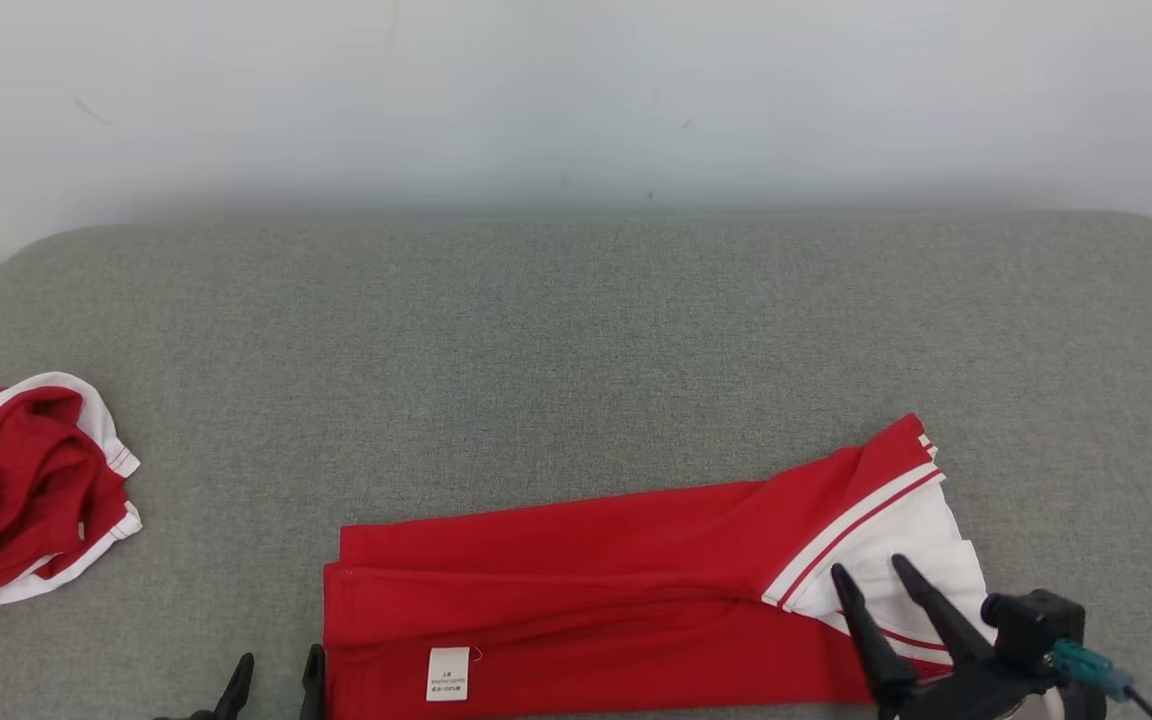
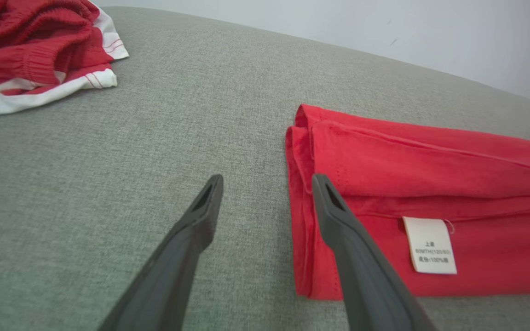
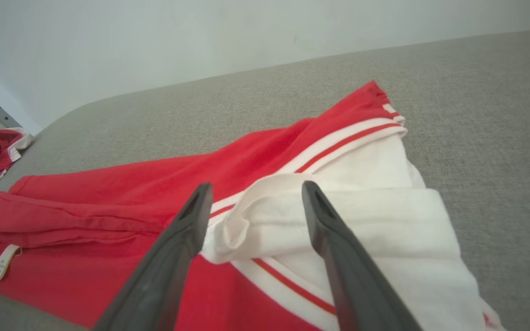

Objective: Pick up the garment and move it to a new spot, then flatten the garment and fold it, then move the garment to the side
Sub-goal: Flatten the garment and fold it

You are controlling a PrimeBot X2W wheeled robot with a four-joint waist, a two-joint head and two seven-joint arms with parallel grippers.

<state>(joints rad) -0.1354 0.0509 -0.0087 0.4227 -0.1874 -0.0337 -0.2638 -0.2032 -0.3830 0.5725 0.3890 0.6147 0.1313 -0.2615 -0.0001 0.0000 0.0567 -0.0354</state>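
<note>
A white care label [image 2: 429,246] sewn on the red garment [image 1: 586,590] lies just right of the left tool [image 2: 267,184]. Its small print includes "60MTH(120/60)" and "100%". The garment is folded into a long red band on the grey padded surface [image 1: 576,330], and its far end is white with red-and-white striped trim. The right tool [image 3: 256,188] hangs over that white end. Both tools stand apart, gripping nothing. A crumpled red-and-white garment [image 1: 26,490] lies well left of the left tool.
</note>
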